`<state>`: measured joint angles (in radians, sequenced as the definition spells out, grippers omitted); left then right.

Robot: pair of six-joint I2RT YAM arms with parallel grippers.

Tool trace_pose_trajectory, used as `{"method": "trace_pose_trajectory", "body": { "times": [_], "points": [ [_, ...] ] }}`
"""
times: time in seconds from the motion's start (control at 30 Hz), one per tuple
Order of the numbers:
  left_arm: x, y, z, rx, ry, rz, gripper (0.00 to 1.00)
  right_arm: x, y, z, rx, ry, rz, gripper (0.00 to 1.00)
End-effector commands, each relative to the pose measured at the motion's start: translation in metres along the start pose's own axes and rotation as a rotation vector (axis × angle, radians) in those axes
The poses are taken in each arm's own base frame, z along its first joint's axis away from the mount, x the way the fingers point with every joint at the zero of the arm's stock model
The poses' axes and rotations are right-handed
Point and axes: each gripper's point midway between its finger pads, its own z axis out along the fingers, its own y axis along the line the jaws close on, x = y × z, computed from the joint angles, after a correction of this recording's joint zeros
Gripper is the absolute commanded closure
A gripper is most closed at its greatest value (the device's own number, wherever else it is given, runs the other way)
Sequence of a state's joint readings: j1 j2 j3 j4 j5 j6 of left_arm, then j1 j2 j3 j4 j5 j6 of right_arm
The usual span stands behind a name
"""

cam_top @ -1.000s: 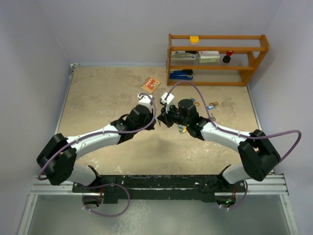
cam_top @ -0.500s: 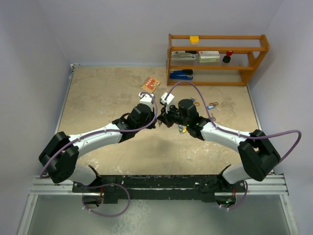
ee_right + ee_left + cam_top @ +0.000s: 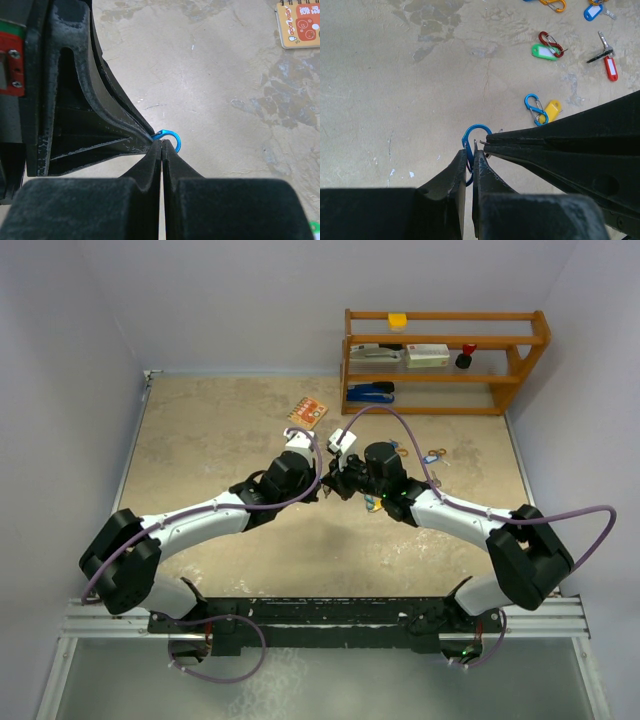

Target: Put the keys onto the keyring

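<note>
Both grippers meet above mid-table. My left gripper [image 3: 469, 152] [image 3: 322, 488] is shut on a blue wire clip [image 3: 476, 131], whose curve also shows in the right wrist view [image 3: 172, 137]. My right gripper [image 3: 162, 144] [image 3: 334, 487] is shut, tip to tip with the left. A thin silver key tip [image 3: 483, 144] pokes from its fingers [image 3: 570, 145] against the clip; its tag is hidden. On the table lie a green-tagged key [image 3: 543, 52] by a red clip [image 3: 551, 42], a red-tagged key [image 3: 610, 67], a yellow tag [image 3: 552, 107] by a blue clip [image 3: 536, 108], and a blue tag [image 3: 593, 12].
A wooden shelf [image 3: 440, 360] with a stapler and boxes stands at the back right. An orange notebook [image 3: 307, 412] lies behind the grippers and shows in the right wrist view [image 3: 300, 22]. An orange clip [image 3: 552, 4] lies by the blue tag.
The left arm has edged slightly toward the right gripper. Both grips stay the same.
</note>
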<state>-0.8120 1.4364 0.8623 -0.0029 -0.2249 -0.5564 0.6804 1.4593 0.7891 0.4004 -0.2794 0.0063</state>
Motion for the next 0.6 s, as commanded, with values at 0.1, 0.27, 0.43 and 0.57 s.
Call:
{"method": "trace_pose_trajectory", "body": {
  "times": [0.1, 0.27, 0.43, 0.57],
  "points": [
    [-0.0402, -0.0185, -0.0007, 0.041, -0.107, -0.022, 1.00, -0.0156, 0.0013, -0.0018, -0.011, -0.041, -0.032, 1.00],
    [-0.0403, -0.0180, -0.0002, 0.040, -0.108, -0.023, 1.00, -0.0153, 0.0014, -0.0016, -0.012, -0.039, -0.032, 1.00],
    [-0.0416, -0.0180, -0.0007, 0.040, -0.112, -0.026, 1.00, -0.0138, 0.0010, -0.0014, -0.010, -0.035, -0.032, 1.00],
    [-0.0427, -0.0180, -0.0017, 0.040, -0.118, -0.028, 1.00, -0.0137, 0.0006, -0.0016, -0.007, -0.036, -0.032, 1.00]
  ]
}}
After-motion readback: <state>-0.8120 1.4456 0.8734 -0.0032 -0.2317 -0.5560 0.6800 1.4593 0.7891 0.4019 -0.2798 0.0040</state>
